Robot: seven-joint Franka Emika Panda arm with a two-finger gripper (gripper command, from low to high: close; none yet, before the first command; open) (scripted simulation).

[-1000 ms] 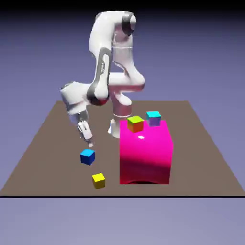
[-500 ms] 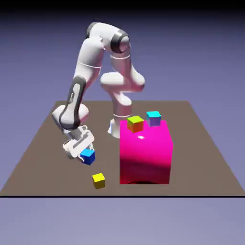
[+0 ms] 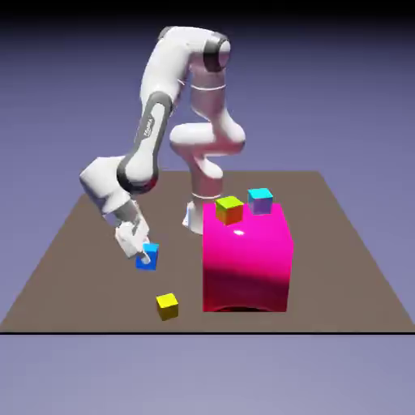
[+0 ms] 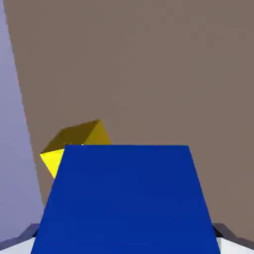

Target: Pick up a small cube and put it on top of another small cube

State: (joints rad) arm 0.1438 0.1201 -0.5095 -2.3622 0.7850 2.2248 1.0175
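Note:
The small cube [image 3: 151, 257], dark blue with a lighter blue top, hangs just above the brown table at the exterior view's left. My gripper [image 3: 145, 258] is shut on it, reaching down at a slant from the upper left. In the hand view the small cube [image 4: 126, 198] fills the lower half between the grey fingertips [image 4: 225, 233], which only peek out at its sides. The other small cube [image 3: 229, 210], orange with a yellow-green top, sits on the big magenta block [image 3: 246, 263], to the right of the gripper and higher up.
A purple-sided cube with a cyan top [image 3: 260, 200] stands on the magenta block behind the orange one. An all-yellow cube [image 3: 167, 305] lies on the table [image 3: 73, 267] near its front edge, below the gripper, and shows as the yellow cube [image 4: 74, 141] in the hand view.
The arm came down onto the blue cube and the open gripper closed on it. Since half a second ago the hand has risen a little with the cube.

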